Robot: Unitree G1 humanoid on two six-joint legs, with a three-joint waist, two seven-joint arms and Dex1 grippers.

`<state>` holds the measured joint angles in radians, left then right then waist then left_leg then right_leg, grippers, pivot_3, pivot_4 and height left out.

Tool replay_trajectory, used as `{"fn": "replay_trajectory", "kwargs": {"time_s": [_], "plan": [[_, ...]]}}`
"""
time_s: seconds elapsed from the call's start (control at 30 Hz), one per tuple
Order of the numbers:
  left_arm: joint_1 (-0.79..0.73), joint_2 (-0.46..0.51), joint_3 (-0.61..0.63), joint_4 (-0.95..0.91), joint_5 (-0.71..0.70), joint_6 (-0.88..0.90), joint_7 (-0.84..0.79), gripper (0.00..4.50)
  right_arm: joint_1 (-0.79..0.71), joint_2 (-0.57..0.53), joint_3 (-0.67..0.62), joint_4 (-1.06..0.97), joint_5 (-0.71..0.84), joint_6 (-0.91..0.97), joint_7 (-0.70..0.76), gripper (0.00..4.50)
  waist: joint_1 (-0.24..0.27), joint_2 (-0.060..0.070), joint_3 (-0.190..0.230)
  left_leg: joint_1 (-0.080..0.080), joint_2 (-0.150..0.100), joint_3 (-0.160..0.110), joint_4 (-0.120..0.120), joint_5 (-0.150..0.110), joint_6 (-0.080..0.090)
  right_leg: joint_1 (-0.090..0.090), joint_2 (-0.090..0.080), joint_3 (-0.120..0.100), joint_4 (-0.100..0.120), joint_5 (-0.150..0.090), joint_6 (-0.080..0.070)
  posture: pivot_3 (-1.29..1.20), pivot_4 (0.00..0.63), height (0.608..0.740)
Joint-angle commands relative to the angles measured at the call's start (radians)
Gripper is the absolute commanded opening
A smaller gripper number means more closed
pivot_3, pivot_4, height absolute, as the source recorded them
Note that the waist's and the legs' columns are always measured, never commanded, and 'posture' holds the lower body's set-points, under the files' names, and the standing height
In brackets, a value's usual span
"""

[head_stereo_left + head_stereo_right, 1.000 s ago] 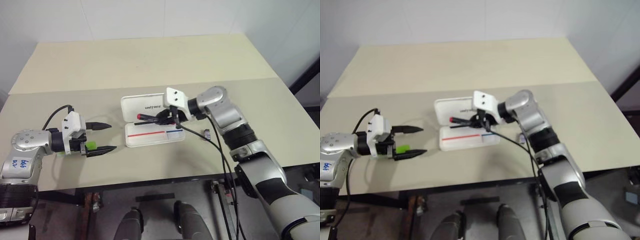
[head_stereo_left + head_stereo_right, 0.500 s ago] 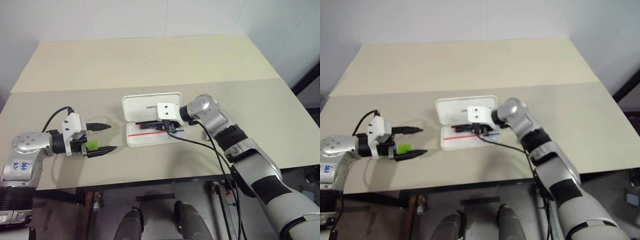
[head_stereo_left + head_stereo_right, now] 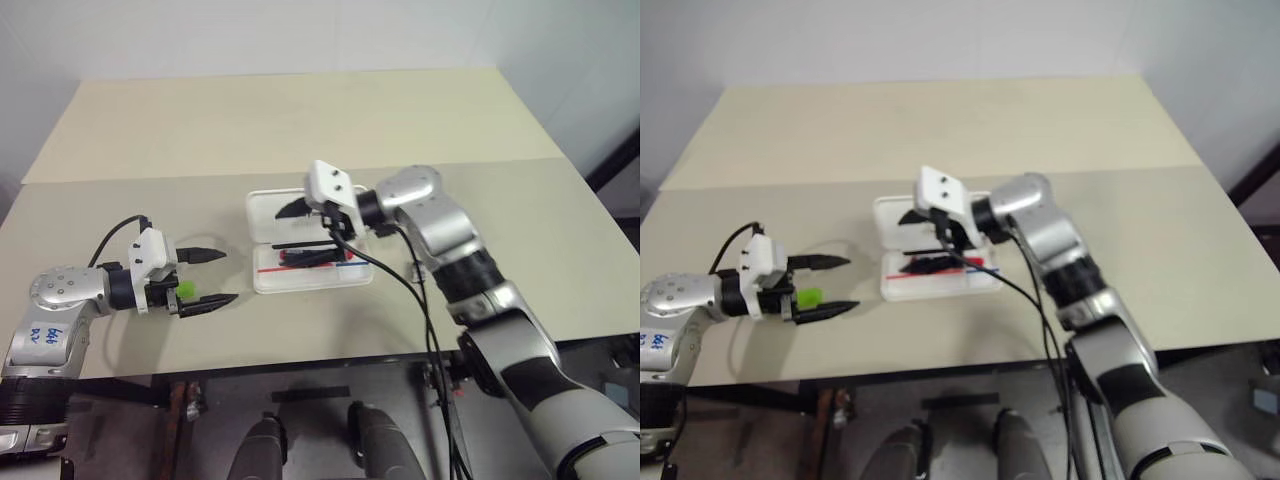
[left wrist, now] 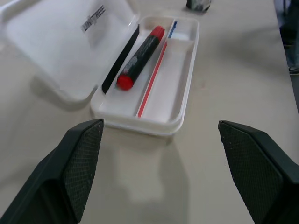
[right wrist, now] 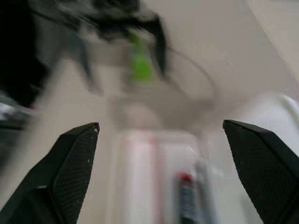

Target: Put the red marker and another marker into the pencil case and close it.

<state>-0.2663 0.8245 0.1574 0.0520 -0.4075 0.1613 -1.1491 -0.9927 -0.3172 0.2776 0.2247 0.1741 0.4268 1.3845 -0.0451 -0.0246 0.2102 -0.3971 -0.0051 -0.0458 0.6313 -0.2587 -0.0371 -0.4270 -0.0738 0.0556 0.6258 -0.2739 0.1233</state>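
While the pencil case [image 4: 180,100] stood open near the middle of the table [image 3: 300,130], the red marker [image 4: 140,58] lay inside its tray, along the hinge side. Its long axis ran left to right, the same as the long side of the case. It was a slim round stick with a black barrel and red at both ends. The case was white hard plastic with rounded corners; its flat lid lay back on the far side, and a thin red stripe and a short blue one ran along the tray. The right gripper [image 3: 312,215] hung over the case with its fingers wide apart, holding nothing. The left gripper [image 3: 212,276], left of the case, was also spread wide, and the light green marker [image 3: 184,290] lay on the table beneath it.
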Motion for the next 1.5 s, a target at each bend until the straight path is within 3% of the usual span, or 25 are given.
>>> {"fn": "replay_trajectory", "kwargs": {"time_s": [0.03, 0.2, 0.3, 0.63, 1.1, 1.4, 1.5], "plan": [[0.030, 0.006, 0.046, -0.009, -0.010, -0.025, 0.005, 4.18, 0.113, -0.090, -0.032, -0.249, 0.139, 0.101, 0.073, 4.46, 0.009, 0.000, 0.000, -0.001, 0.000, 0.000, 0.001, 0.000, 0.001, 0.000, 0.000, 0.000, -0.001, 0.000, 0.000, 0.00, 0.150, 0.740], [0.076, 0.014, 0.095, 0.016, -0.003, -0.064, 0.014, 4.18, 0.251, -0.201, -0.063, -0.413, 0.202, 0.147, 0.030, 4.46, 0.013, 0.000, 0.000, -0.001, 0.000, 0.001, 0.001, -0.001, 0.001, -0.001, 0.000, 0.000, -0.004, 0.000, 0.000, 0.00, 0.150, 0.740], [0.109, 0.041, 0.155, 0.092, 0.012, -0.123, 0.013, 4.18, 0.365, -0.296, -0.159, -0.489, 0.252, 0.158, 0.003, 4.46, 0.017, 0.000, 0.000, 0.000, 0.000, 0.001, 0.001, 0.000, 0.001, -0.001, 0.001, 0.000, -0.003, -0.001, -0.001, 0.00, 0.150, 0.740], [0.040, 0.140, 0.162, 0.419, 0.055, -0.257, -0.105, 4.18, 0.548, -0.439, -0.292, -0.494, 0.262, 0.025, -0.044, 4.46, 0.017, 0.000, 0.000, 0.003, 0.000, 0.003, 0.001, 0.000, 0.001, 0.001, 0.001, 0.001, -0.003, -0.001, -0.002, 0.00, 0.150, 0.740], [-0.246, 0.150, -0.019, 0.893, 0.237, -0.408, -0.245, 4.18, 0.565, -0.475, -0.347, -0.477, 0.299, -0.010, -0.103, 4.46, 0.015, -0.001, 0.000, 0.004, 0.000, 0.005, 0.002, 0.000, 0.001, 0.002, 0.002, 0.001, -0.001, 0.000, -0.001, 0.00, 0.150, 0.740], [-0.351, 0.121, -0.081, 1.042, 0.330, -0.497, -0.175, 4.18, 0.528, -0.472, -0.339, -0.523, 0.333, 0.016, -0.149, 4.46, 0.018, -0.001, -0.001, 0.008, 0.000, 0.005, 0.004, 0.000, 0.001, 0.005, 0.002, 0.002, 0.002, 0.000, -0.001, 0.00, 0.150, 0.740], [-0.361, 0.103, -0.071, 1.053, 0.321, -0.514, -0.170, 3.60, 0.525, -0.474, -0.338, -0.532, 0.341, 0.020, -0.161, 4.50, 0.020, 0.000, -0.001, 0.012, 0.000, 0.004, 0.004, 0.001, 0.003, 0.009, 0.002, 0.001, 0.001, 0.000, -0.002, 0.00, 0.150, 0.740]]}}
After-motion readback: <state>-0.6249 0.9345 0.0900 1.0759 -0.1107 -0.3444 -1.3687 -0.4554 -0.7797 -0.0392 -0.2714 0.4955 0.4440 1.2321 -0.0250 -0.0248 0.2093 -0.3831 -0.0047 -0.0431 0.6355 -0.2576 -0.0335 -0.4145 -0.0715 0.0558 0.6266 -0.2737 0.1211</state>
